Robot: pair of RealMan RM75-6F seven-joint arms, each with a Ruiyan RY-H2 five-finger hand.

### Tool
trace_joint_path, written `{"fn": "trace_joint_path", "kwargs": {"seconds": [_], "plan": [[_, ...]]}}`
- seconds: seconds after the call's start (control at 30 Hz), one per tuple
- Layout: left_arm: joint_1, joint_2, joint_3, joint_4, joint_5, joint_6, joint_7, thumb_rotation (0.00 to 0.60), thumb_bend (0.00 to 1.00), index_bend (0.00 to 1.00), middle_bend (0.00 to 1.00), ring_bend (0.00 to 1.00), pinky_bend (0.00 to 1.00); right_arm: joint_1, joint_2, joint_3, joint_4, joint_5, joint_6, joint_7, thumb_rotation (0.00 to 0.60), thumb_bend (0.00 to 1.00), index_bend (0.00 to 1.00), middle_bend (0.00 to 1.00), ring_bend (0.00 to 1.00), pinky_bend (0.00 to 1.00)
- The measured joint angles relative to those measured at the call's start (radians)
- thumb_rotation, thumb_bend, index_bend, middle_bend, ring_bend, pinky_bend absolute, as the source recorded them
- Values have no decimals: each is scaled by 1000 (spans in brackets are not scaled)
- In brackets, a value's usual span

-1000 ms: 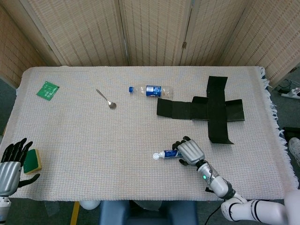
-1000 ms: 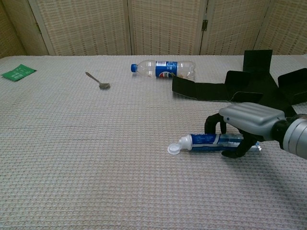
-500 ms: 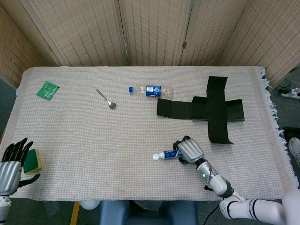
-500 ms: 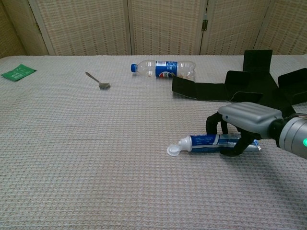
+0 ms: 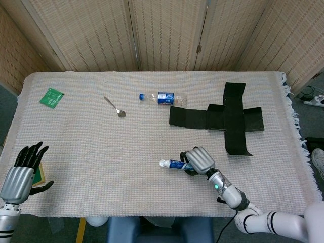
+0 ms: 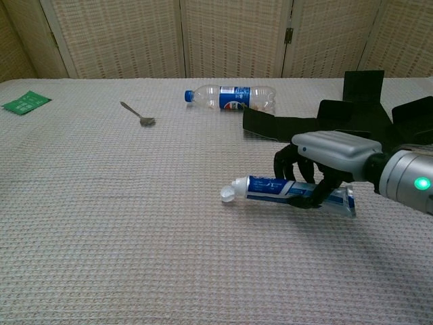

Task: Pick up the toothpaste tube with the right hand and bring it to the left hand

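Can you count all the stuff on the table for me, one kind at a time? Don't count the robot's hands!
Toothpaste tube: 1
Plastic bottle: 1
Spoon: 1
Green packet: 1
Green and yellow sponge: 1
Flattened black box: 1
Total: 6

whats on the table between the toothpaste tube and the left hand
Only bare woven tablecloth, as the head view shows, between the blue-and-white toothpaste tube held in the right hand and the open left hand, which partly covers a green sponge.
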Motion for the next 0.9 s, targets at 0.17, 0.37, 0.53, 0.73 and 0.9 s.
{"fn": "trace_joint_path", "kwargs": {"seconds": [0.17,0.37,0.53,0.73,0.9], "plan": [[-67,-3,-26,-20,29,-39,-27,600,175,71,26,45,0,20,0,33,-14,-41,6,141,600,705,748,634,680,478],[-146,-13,-55,-51,52,-96,-50,600,177,39,26,49,0,50,-25,64,-1,-117,28,375,600,742,766,645,694,490],[-196,-23,-70,-87,76,-124,-46,600,176,1,26,51,0,85,-62,74,50,-204,63,619,600,752,770,648,712,496],[-245,-41,-79,-130,96,-152,-32,600,176,0,26,52,0,122,-126,76,133,-280,135,886,600,786,781,658,713,509],[-280,-68,-85,-154,101,-175,3,600,176,0,26,53,0,149,-187,64,202,-307,172,1010,600,794,781,658,712,509]]}}
